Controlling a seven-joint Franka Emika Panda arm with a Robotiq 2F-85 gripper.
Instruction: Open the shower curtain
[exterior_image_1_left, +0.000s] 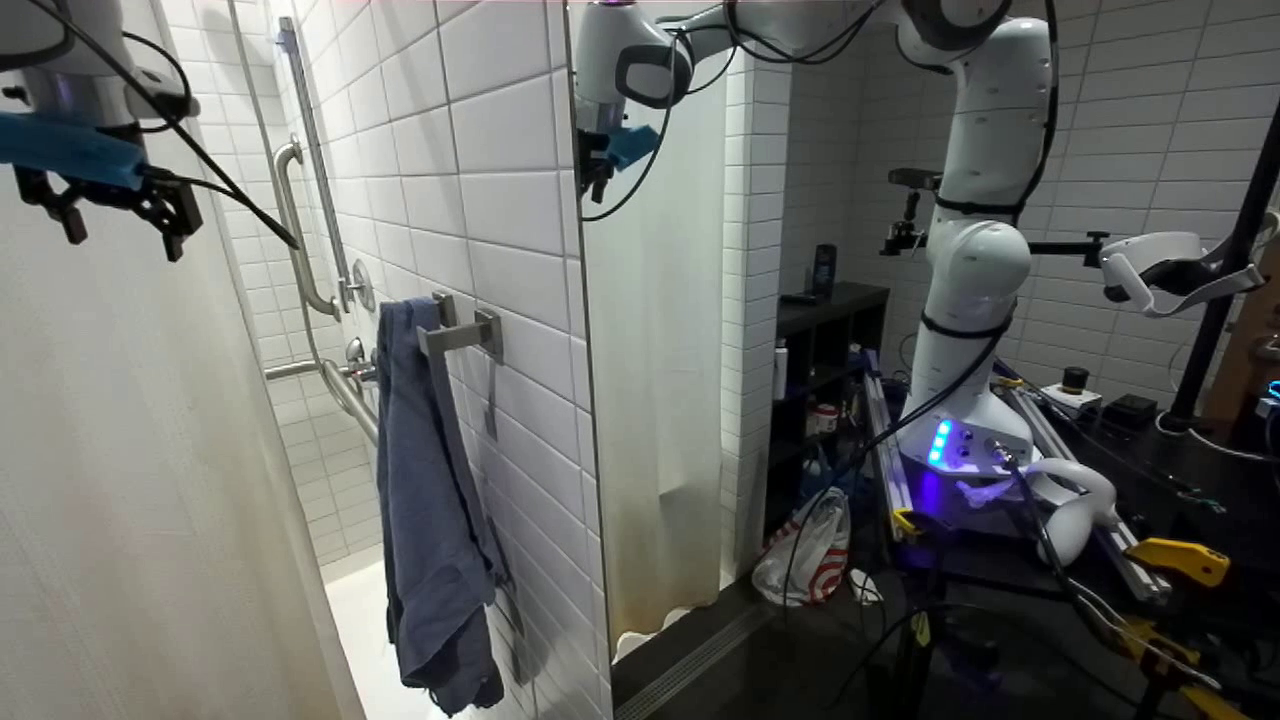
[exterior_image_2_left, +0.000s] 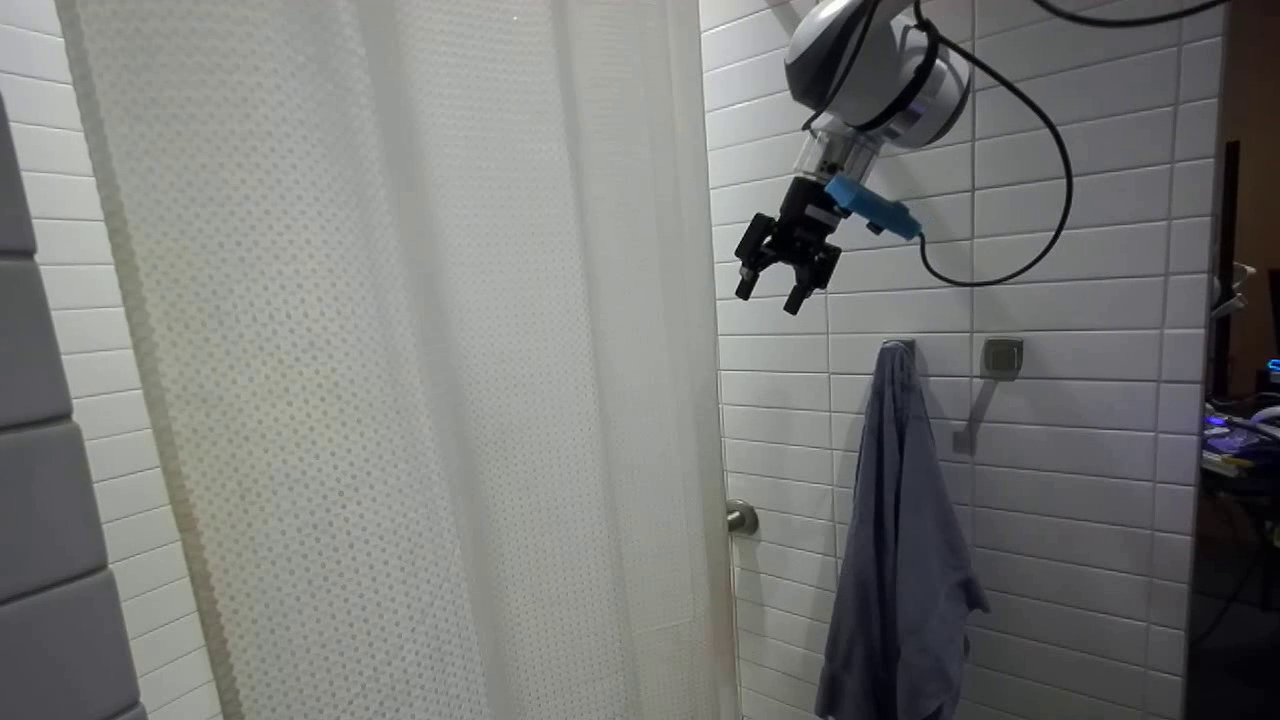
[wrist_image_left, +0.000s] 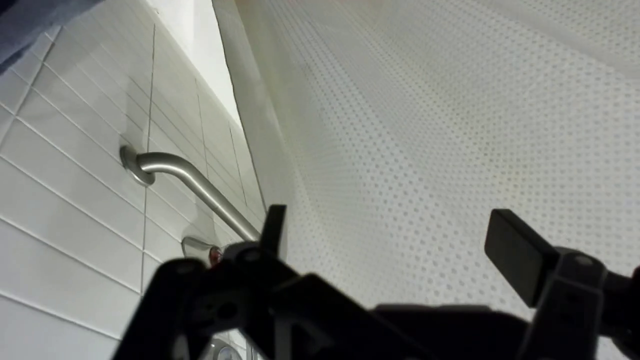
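The off-white shower curtain (exterior_image_1_left: 120, 450) hangs in tall soft folds and shows in both exterior views (exterior_image_2_left: 430, 350). Its free edge hangs beside the tiled wall. My gripper (exterior_image_1_left: 125, 235) is open with nothing between its fingers. In an exterior view the gripper (exterior_image_2_left: 770, 298) appears just right of the curtain's edge, high up and pointing down. In the wrist view the curtain (wrist_image_left: 425, 125) fills the background behind the spread fingers (wrist_image_left: 387, 215). The left finger there overlaps the curtain near its free edge. I see no grip on the cloth; the exact distance is unclear.
A blue-grey towel (exterior_image_1_left: 430, 520) hangs from a metal towel bar (exterior_image_1_left: 460, 336) on the white tiled wall (exterior_image_2_left: 1080, 480), below the gripper. A steel grab bar (wrist_image_left: 200, 187) is fixed inside the shower. A mirror (exterior_image_1_left: 660, 350) beside the towel reflects the arm and curtain.
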